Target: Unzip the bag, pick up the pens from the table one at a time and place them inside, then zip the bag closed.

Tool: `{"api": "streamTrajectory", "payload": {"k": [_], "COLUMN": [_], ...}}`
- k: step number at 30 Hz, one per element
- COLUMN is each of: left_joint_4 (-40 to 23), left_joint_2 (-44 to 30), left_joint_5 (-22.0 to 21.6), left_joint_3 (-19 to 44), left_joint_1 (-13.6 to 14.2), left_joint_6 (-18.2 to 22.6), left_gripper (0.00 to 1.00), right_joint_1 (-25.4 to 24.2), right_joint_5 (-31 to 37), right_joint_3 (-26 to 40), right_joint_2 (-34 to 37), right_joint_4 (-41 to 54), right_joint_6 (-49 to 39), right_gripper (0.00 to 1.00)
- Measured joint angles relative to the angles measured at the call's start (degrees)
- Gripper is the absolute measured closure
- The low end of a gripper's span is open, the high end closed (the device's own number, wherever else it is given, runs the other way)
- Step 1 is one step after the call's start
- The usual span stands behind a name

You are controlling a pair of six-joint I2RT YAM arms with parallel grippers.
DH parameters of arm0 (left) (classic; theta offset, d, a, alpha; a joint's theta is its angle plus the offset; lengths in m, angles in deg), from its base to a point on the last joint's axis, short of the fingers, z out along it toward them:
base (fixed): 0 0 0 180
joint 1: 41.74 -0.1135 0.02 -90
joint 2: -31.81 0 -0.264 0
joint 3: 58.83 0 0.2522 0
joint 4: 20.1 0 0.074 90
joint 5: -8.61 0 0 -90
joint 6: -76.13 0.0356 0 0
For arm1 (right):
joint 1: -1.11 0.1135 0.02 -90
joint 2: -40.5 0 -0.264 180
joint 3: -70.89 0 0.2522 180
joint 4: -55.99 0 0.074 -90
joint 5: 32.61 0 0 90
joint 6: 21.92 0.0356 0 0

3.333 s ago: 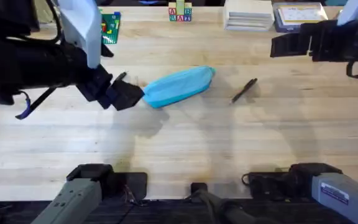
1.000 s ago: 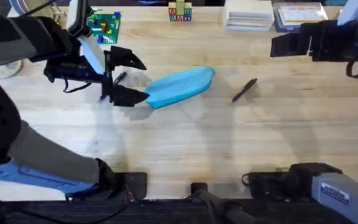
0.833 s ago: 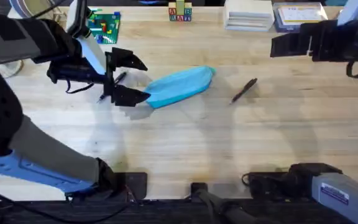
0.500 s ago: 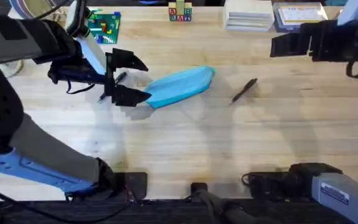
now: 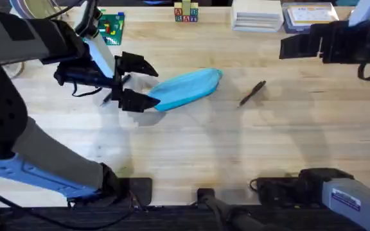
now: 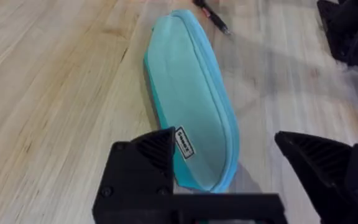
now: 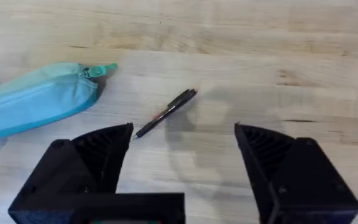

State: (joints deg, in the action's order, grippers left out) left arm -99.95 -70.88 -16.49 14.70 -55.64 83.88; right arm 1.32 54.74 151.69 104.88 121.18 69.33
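Note:
The light blue bag [image 5: 185, 88] lies slanted on the table [image 5: 191, 147], its zipper closed along its length [image 6: 194, 99]. My left gripper [image 5: 145, 83] is open at the bag's left end, one finger on each side of that tip [image 6: 235, 171]. A thin black pen [image 5: 122, 81] lies partly under this gripper. A second black pen [image 5: 252, 93] rests to the right of the bag [image 7: 166, 113]. My right gripper [image 7: 185, 155] hangs open high above that pen, holding nothing. The bag's zipper pull [image 7: 95, 70] points toward this pen.
Along the far edge stand a green brick plate [image 5: 111, 25], letter blocks [image 5: 186, 13], a white stack [image 5: 257, 14] and a clear blue-lidded box [image 5: 310, 16]. Bare wood lies in front of the bag.
The left gripper has shifted slightly right, closer around the bag's left tip, and now stands open. Bag, right-hand pen and right arm have not moved.

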Motion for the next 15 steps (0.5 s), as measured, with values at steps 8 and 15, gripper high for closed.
{"api": "streamTrajectory", "payload": {"k": [8,15], "left_joint_4": [0.0,0.0], "left_joint_2": [0.0,0.0], "left_joint_5": [-1.8,-3.2], "left_joint_3": [0.0,0.0], "left_joint_1": [0.2,0.2], "left_joint_6": [0.0,0.0], "left_gripper": [0.007,0.007], "right_joint_1": [0.0,0.0], "right_joint_5": [0.0,0.0], "right_joint_3": [0.0,0.0], "right_joint_2": [0.0,0.0], "right_joint_4": [0.0,0.0], "right_joint_6": [0.0,0.0], "right_gripper": [0.004,0.004]}}
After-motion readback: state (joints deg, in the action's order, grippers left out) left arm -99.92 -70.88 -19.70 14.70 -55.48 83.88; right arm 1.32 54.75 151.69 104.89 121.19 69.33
